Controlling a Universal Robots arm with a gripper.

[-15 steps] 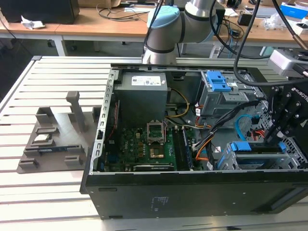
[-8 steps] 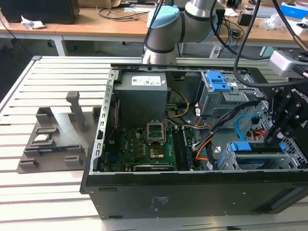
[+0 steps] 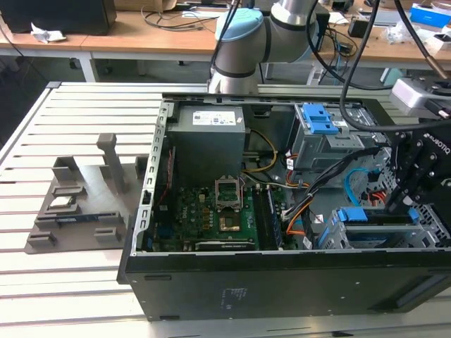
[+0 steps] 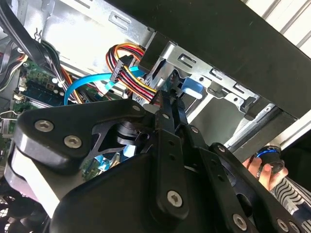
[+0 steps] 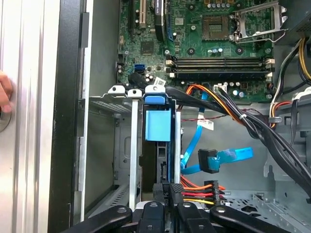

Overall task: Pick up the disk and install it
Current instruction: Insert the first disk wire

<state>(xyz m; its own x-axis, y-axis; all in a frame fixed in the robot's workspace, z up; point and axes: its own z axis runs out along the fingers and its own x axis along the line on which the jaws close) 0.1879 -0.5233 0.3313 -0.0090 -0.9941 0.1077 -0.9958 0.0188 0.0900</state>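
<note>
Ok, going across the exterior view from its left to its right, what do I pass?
Grey fixture on the slatted table → motherboard → blue-framed disk in its bay → hand.

Arm reaching down, tool [image 5: 168, 190] fingers nearly closed

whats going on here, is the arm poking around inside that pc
Yes. A robot arm has its gripper down inside an open computer case, at the drive cage on the exterior view's right. The disk, with its blue frame, stands on edge in that cage. In the first wrist view the fingers are closed around its near edge, so it is in the slot and not yet let go.
</note>
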